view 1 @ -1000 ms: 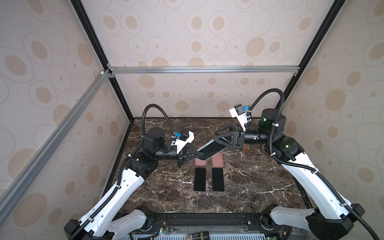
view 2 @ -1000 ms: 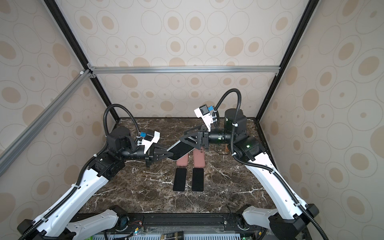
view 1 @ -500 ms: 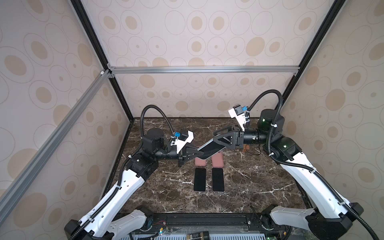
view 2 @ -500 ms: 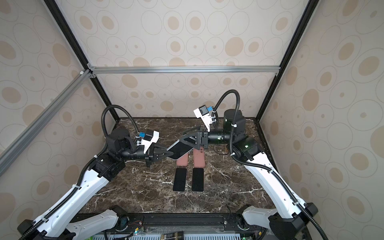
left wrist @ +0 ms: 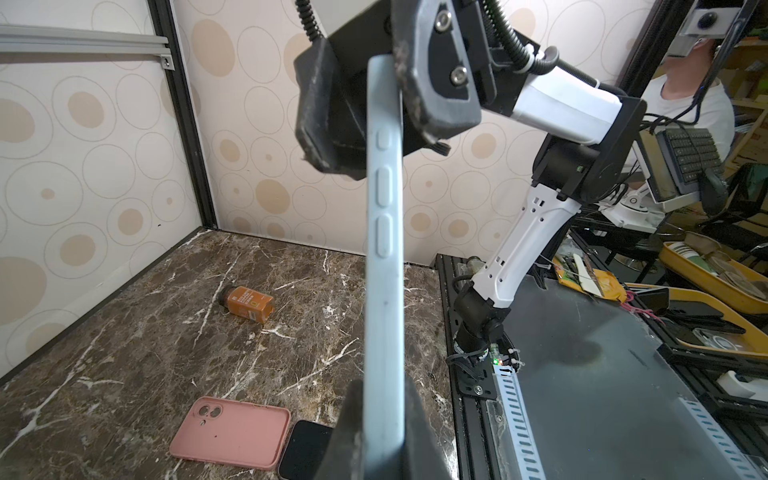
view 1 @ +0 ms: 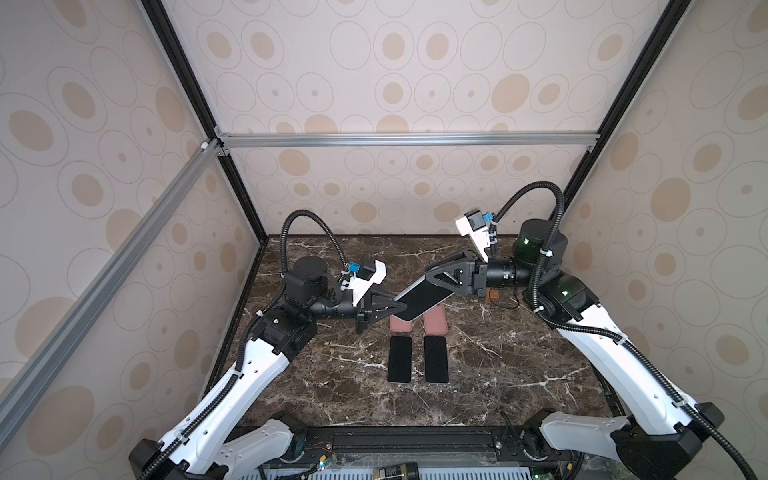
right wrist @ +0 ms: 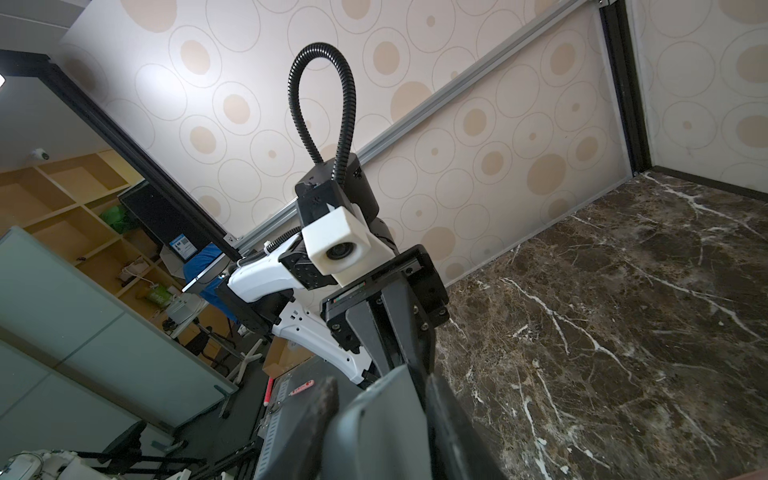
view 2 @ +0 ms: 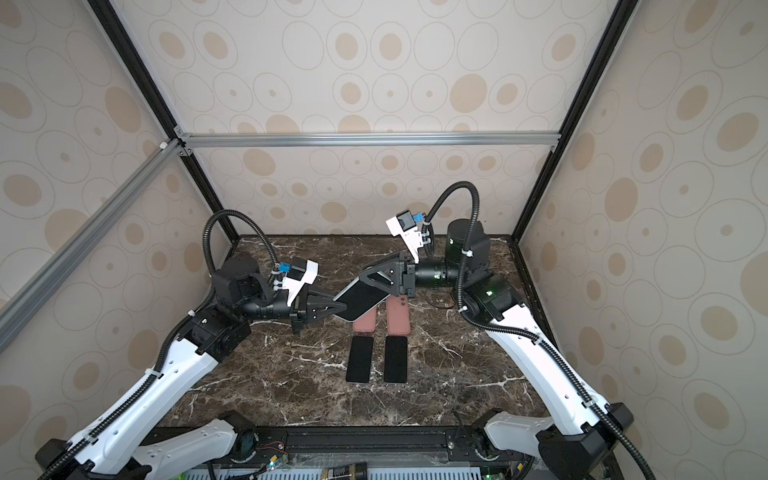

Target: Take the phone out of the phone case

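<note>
Nearest to us on the marble table [view 1: 498,374], a black phone [view 1: 400,359] and a second black phone [view 1: 436,359] lie flat, side by side, screens up and a little apart. Just behind each one, end to end with it, we see a pink case [view 1: 401,326] and a second pink case [view 1: 436,326]. In the left wrist view the pink case lies back up, with its camera cut-out showing.

Above the pink cases the phone [view 1: 422,301] hangs in the air between the two arms. Its dark screen tilts up and its far end sits higher than its near end. It sits inside its pale blue case [left wrist: 384,249], whose edge with three moulded buttons runs straight across the left wrist view.

The left gripper [view 1: 399,308] reaches in from the left, and its jaws are clamped tight on the lower end of the cased phone. The right gripper [view 1: 430,284] comes from the right rear with one jaw on each face of the upper end. One jaw lies against the case, but we cannot tell whether both jaws press on it.

Farther back on the table, well apart from everything else, an orange bottle [left wrist: 247,298] lies on its side.
</note>
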### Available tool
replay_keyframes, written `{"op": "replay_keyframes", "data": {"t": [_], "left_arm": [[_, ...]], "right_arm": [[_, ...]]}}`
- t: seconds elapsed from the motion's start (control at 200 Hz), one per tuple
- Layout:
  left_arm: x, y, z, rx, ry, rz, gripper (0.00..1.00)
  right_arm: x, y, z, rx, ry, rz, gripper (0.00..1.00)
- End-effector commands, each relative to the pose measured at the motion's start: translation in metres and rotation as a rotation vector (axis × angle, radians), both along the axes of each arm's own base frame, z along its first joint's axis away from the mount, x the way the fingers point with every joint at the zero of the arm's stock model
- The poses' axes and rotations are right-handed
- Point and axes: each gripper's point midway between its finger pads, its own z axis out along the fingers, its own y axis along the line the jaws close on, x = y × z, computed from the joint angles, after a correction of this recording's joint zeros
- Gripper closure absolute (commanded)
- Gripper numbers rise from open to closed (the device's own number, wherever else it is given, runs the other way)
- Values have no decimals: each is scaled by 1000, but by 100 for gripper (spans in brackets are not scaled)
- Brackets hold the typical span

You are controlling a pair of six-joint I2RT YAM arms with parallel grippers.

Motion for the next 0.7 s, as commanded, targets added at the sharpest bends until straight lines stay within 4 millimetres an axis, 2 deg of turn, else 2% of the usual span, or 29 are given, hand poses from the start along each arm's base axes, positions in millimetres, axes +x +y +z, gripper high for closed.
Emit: {"op": "replay_keyframes", "data": {"t": [0.0,0.23,0.385,0.695], "left_arm": [[6,5,33,-56,-176,58,100],[29,14,47,-30,-284,209,100],[36,18,50,-9,-326,261,100],[44,28,57,35,-409,337,100]], "right_arm": [[11,2,-16,-17,134,-38,65],[16,2,-33,-38,232,-75,66],[19,3,-37,-29,268,-85,62],[25,9,-42,-5,330,-62,62]]}}
